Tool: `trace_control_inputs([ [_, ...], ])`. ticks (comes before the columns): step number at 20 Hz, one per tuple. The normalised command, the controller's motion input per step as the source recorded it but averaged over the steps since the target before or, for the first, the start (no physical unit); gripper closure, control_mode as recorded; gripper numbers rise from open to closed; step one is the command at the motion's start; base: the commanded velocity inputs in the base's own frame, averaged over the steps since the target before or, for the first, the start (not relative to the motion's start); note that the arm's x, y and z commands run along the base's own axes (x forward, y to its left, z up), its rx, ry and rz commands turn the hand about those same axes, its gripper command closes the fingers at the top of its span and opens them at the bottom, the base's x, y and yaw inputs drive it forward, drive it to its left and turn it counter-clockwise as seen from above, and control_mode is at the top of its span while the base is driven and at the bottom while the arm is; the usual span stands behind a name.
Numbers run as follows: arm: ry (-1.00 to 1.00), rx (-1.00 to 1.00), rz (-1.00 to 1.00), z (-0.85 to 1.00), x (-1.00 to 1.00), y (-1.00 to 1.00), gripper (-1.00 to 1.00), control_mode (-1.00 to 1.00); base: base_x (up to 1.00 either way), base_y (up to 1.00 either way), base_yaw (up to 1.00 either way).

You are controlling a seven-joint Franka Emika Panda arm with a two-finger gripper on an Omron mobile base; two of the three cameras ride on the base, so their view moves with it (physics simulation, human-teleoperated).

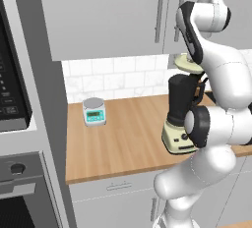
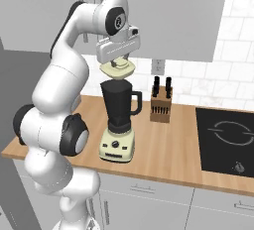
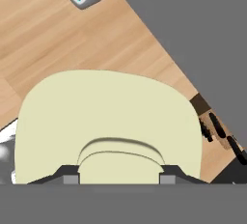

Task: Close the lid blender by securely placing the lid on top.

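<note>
A: Scanning left to right along the desk (image 1: 123, 138), what's there?

B: A grey scale (image 1: 94, 111), then the blender (image 2: 119, 125), then a knife block (image 2: 161, 104).

A: And the lid (image 2: 118, 70)?

B: Clamped by its knob in the hand (image 2: 118, 64), hanging just above the open jar. Placing seems underway; next, a straight, centred descent.

1. The left base view is looking forward and down from behind the arm, which is rising at its lower right, over the wooden counter (image 1: 123, 133).
2. The right base view is facing the same counter from the other side, the arm rising at its lower left.
3. Both are sharing the blender (image 1: 179, 119) and the lid (image 2: 118, 70).
4. The hand view is looking steeply down, very close onto the lid.
</note>
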Motion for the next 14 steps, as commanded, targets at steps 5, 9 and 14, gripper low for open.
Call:
trace_control_inputs([
  [5,0.00,-0.03,0.01,-0.36,0.10,0.06,1.00,-1.00,0.00,0.00,0.00],
  [9,0.00,-0.07,0.03,-0.45,0.01,0.07,1.00,-1.00,0.00,0.00,0.00],
  [14,0.00,-0.02,0.02,-0.26,-0.01,0.05,1.00,-1.00,0.00,0.00,0.00],
])
